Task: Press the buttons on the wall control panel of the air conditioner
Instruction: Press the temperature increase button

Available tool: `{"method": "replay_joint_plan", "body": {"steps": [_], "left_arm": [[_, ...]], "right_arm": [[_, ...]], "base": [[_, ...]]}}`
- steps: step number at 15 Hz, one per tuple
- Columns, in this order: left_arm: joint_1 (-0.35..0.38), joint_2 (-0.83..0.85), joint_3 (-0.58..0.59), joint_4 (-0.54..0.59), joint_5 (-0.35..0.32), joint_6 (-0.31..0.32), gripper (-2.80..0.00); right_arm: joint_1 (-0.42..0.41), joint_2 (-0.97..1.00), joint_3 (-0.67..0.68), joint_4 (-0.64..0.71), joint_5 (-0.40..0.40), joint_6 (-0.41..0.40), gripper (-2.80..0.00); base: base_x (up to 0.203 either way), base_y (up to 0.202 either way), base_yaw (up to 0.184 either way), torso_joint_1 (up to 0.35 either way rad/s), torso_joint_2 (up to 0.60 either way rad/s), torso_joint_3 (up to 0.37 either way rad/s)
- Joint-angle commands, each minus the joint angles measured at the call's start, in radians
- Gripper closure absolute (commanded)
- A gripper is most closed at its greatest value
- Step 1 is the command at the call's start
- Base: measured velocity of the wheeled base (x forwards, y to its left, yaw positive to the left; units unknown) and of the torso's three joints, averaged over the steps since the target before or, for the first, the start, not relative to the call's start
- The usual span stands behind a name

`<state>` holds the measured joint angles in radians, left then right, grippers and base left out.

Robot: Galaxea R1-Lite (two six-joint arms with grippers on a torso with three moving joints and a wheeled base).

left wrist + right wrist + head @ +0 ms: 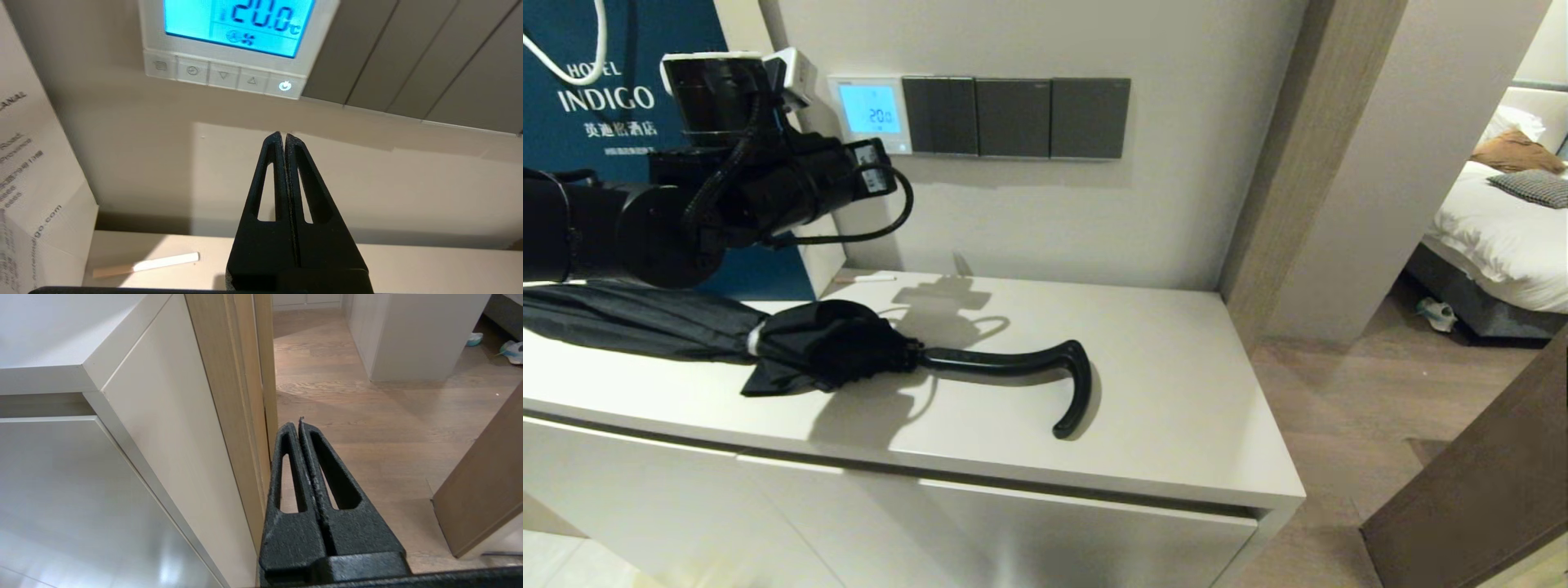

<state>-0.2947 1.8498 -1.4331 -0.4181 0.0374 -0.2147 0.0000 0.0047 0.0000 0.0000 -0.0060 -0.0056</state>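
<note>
The air conditioner's wall control panel [870, 113] is a small white thermostat on the wall, its screen lit light blue and reading 20.0. In the left wrist view the panel [239, 24] fills the upper part. The row of pale buttons [222, 75] runs along its lower edge, and the power button [284, 85] at the row's end glows. My left gripper [283, 134] is shut and empty. Its tips point at the bare wall just below the power button, apart from it. My right gripper [297, 424] is shut and empty, parked low beside the cabinet's side.
Dark grey switch plates [1013, 117] adjoin the panel. A black umbrella [833, 347] lies on the white cabinet top [1176, 392]. A blue Hotel Indigo bag [605, 98] stands by the left arm. A small white stick [147, 264] lies by the wall.
</note>
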Motion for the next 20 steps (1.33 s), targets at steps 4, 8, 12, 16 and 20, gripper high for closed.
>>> {"method": "replay_joint_plan", "body": {"steps": [4, 8, 12, 16, 20], "left_arm": [[0.031, 0.051, -0.043, -0.002, -0.001, 0.0, 0.0], [0.031, 0.072, -0.072, -0.001, 0.001, 0.0, 0.0], [0.029, 0.072, -0.075, -0.001, -0.001, 0.0, 0.0], [0.029, 0.072, -0.089, -0.001, -0.001, 0.0, 0.0], [0.029, 0.081, -0.097, -0.001, 0.001, 0.0, 0.0]], "right_arm": [[0.0, 0.001, 0.002, 0.0, 0.0, -0.001, 0.0], [0.0, 0.001, 0.002, 0.0, 0.0, -0.001, 0.0], [0.0, 0.001, 0.002, 0.0, 0.0, -0.001, 0.0], [0.0, 0.001, 0.002, 0.0, 0.0, -0.001, 0.0], [0.0, 0.001, 0.002, 0.0, 0.0, -0.001, 0.0]], "base": [[0.0, 0.0, 0.0, 0.0, 0.0, 0.0], [0.0, 0.0, 0.0, 0.0, 0.0, 0.0], [0.0, 0.0, 0.0, 0.0, 0.0, 0.0], [0.0, 0.0, 0.0, 0.0, 0.0, 0.0], [0.0, 0.0, 0.0, 0.0, 0.0, 0.0]]}}
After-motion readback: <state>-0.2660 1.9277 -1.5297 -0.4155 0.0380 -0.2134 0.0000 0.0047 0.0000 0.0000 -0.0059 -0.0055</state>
